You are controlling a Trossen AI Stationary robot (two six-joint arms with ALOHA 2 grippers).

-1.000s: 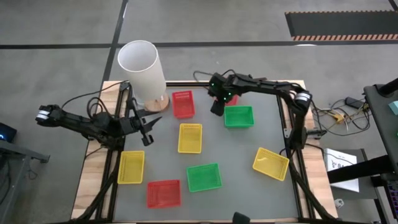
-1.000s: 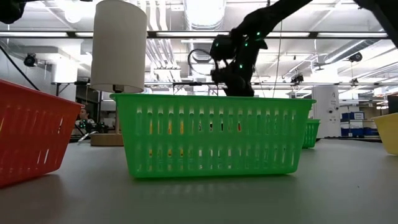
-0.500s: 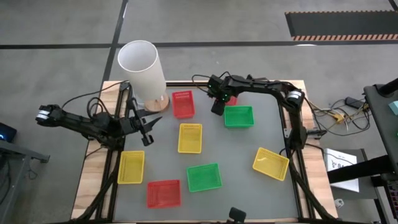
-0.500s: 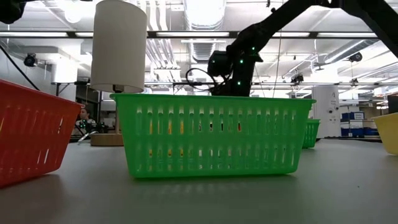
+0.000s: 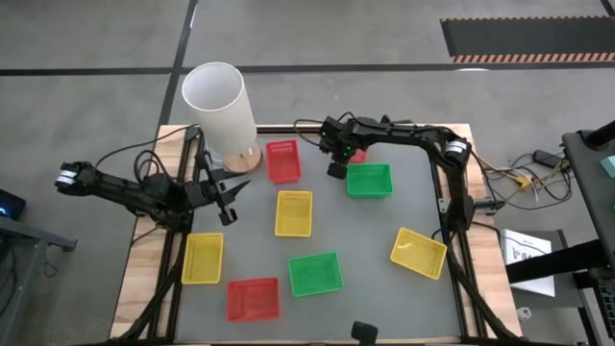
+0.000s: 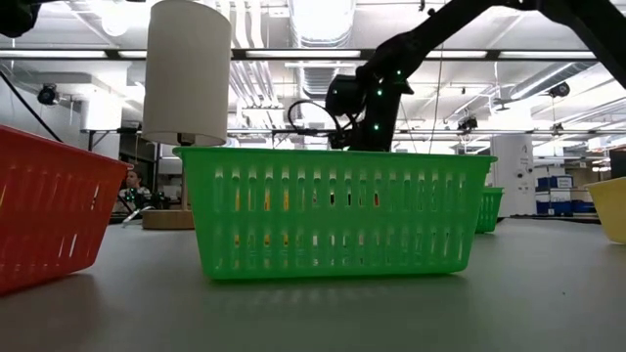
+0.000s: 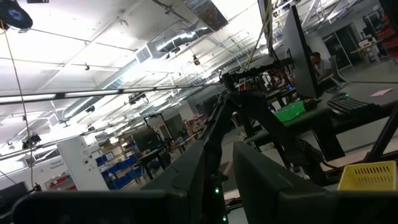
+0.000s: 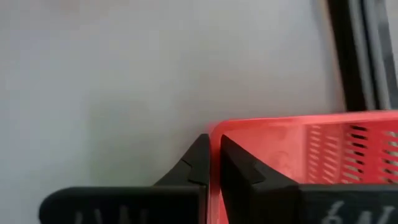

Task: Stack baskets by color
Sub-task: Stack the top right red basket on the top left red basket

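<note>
At the far edge of the table, the right gripper (image 8: pixel 213 163) is down on a red basket (image 8: pixel 298 149); its two dark fingers (image 8: pixel 193 163) are pinched together on the rim at one corner, one finger outside the wall and one inside. From above, this gripper (image 5: pixel 336 165) sits just beside the far-left corner of a green basket (image 5: pixel 369 179), and the gripped red basket (image 5: pixel 358 154) shows only as a sliver behind the arm. A second red basket (image 5: pixel 282 160) lies near the tall white cylinder (image 5: pixel 220 113), which stands at the far-left corner of the table (image 5: pixel 384 231). A yellow basket (image 5: pixel 294 212) lies near the middle, another yellow basket (image 5: pixel 203 258) toward the near-left, a third yellow basket (image 5: pixel 419 252) tilted at the right side. A second green basket (image 5: pixel 315 273) lies near the front, with a third red basket (image 5: pixel 253 298) just beside it to the left. None of the visible baskets is stacked on another. The left gripper (image 5: pixel 226 200) hangs at the left side of the table, well apart from every basket; its fingers (image 7: pixel 186 180) stand partly apart and nothing is seen between them.
</note>
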